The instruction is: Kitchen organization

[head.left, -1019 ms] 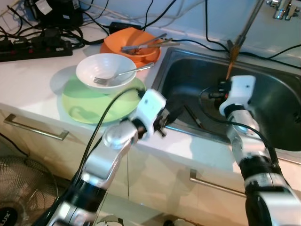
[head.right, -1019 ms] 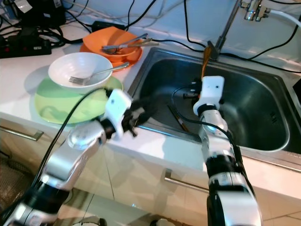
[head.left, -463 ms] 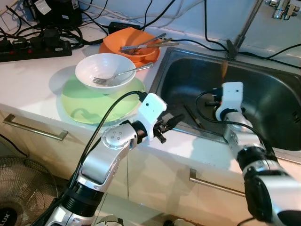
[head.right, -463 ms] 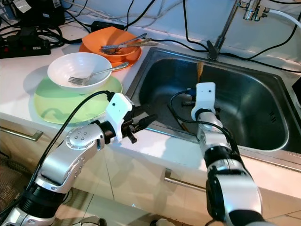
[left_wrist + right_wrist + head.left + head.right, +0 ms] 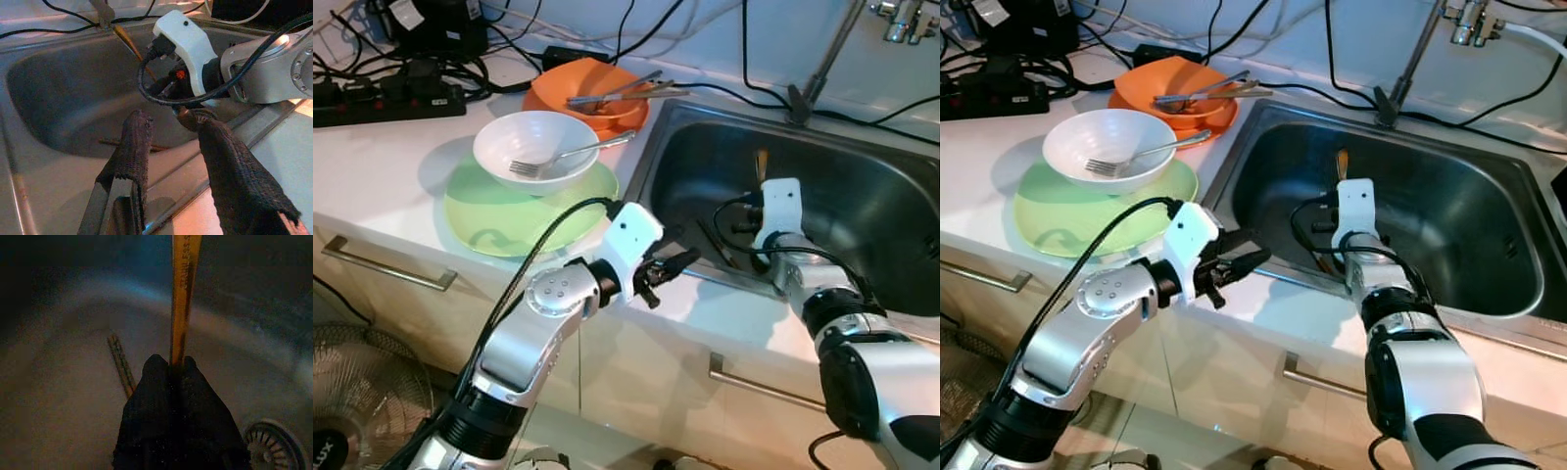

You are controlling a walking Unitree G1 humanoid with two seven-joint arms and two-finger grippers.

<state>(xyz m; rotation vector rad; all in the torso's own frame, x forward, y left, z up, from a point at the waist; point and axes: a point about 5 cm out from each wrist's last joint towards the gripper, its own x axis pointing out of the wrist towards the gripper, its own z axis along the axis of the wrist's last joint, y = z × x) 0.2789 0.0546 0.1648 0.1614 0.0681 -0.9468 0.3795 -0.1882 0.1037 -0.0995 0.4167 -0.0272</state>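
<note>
From the head camera, the left gripper (image 5: pixel 677 262) hangs over the front rim of the steel sink (image 5: pixel 862 211), fingers spread with nothing between them; behind it and to its left a white bowl (image 5: pixel 534 149) holding a fork (image 5: pixel 570 155) sits on a green plate (image 5: pixel 524 211), and farther back an orange bowl (image 5: pixel 589 95) carries more utensils. To its right, the right gripper (image 5: pixel 170 369) reaches down inside the basin, and the handle of a stainless-steel spoon rises from above its white wrist housing. In the left wrist view, the two black fingers (image 5: pixel 133 147) stand well apart above the sink's edge, and just beyond them lies the right arm's white housing with its black cable, the spoon handle slanting up behind it and a thin stick (image 5: pixel 124 143) lying on the basin floor. In the right wrist view, the fingers are pressed together on the spoon handle, which runs straight away from them; a dark stick (image 5: pixel 122 364) lies on the floor just beside the fingertips, and the drain (image 5: pixel 270 443) sits close by on the other side.
</note>
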